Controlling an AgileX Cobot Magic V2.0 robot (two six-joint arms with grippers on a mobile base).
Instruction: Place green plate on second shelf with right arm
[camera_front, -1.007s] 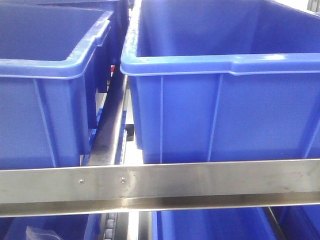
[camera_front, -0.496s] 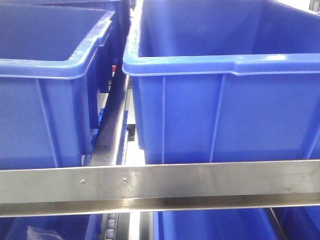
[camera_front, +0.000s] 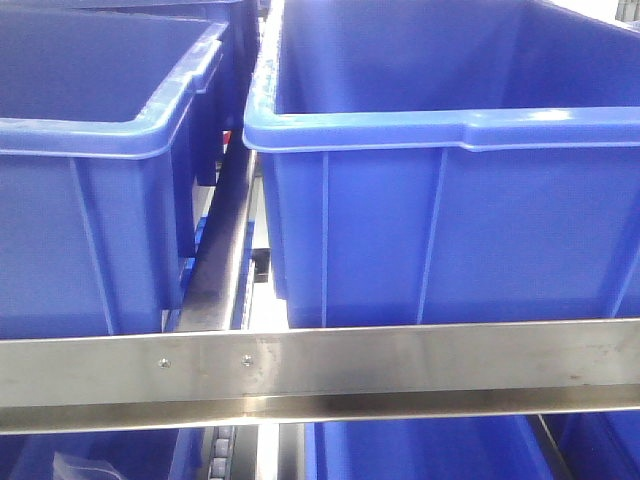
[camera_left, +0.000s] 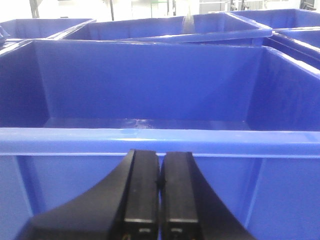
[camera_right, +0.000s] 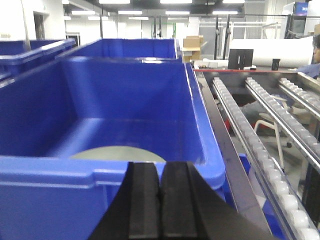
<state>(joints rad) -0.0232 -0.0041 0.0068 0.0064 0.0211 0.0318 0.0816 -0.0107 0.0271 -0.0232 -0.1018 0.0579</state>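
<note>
Right pincer closed, empty; left pincer likewise.

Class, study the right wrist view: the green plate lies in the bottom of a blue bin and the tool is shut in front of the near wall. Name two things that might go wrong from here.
1. The green plate lies flat on the floor of the blue bin, so the right tool, now shut, may struggle to get under its rim.
2. The bin's near wall stands between tool and plate; a straight reach may hit it.
</note>
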